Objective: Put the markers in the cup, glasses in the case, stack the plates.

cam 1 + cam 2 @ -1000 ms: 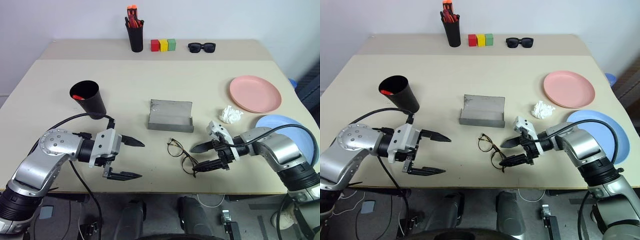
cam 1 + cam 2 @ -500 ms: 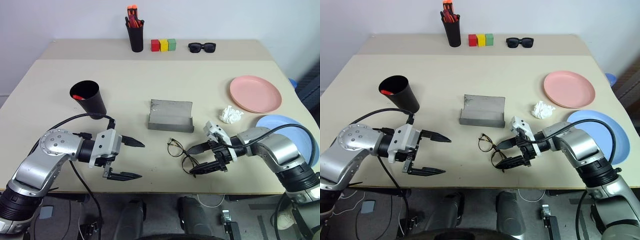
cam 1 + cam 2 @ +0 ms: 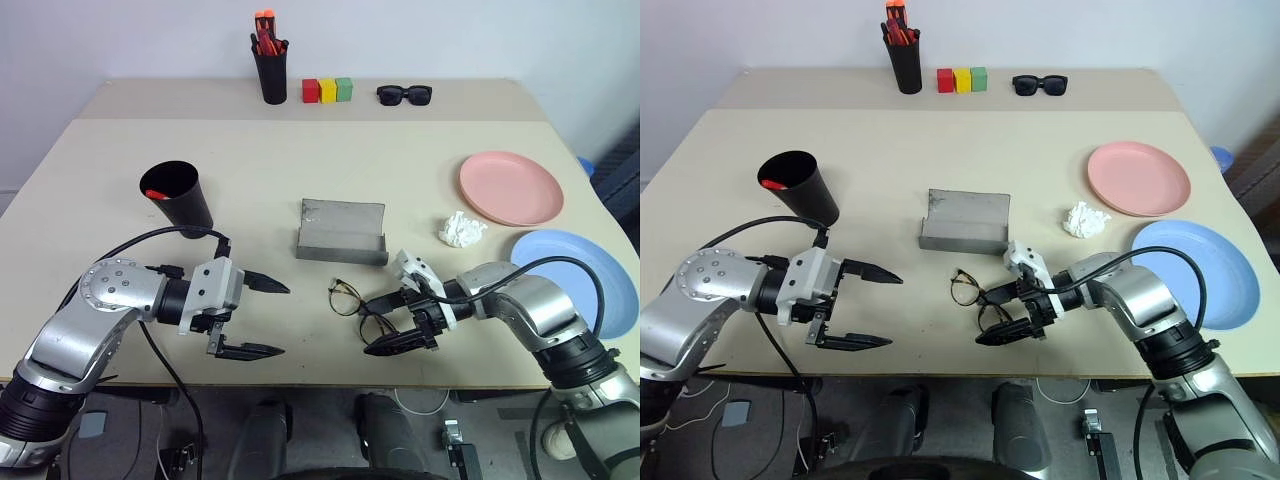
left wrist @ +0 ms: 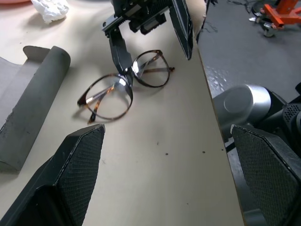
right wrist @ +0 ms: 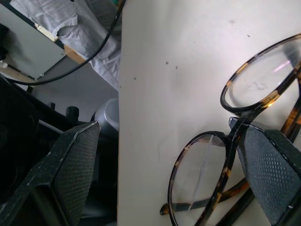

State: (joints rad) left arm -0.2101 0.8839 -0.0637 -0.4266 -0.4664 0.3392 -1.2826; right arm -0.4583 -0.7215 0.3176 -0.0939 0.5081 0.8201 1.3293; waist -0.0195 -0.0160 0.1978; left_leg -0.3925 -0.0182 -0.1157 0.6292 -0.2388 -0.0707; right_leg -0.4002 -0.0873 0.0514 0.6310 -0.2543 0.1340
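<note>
Black fingers of the right gripper (image 3: 1006, 315), spread wide, are now straddling the glasses (image 3: 978, 300) after sliding in from the right. The glasses are lying just before the open case (image 3: 965, 222), so a pinch looks imminent. The left gripper (image 3: 867, 308) is hanging spread, empty.

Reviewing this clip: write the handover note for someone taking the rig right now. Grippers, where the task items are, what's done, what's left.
Left gripper: open, holding nothing.
Right gripper: open, fingers astride the glasses, which lie on the table, not gripped.
Case: open, just beyond the glasses.
Cup: a red-tipped marker shows inside; second marker not discernible.
Pink plate and blue plate: side by side, unstacked.
Left: glasses, plates.
</note>
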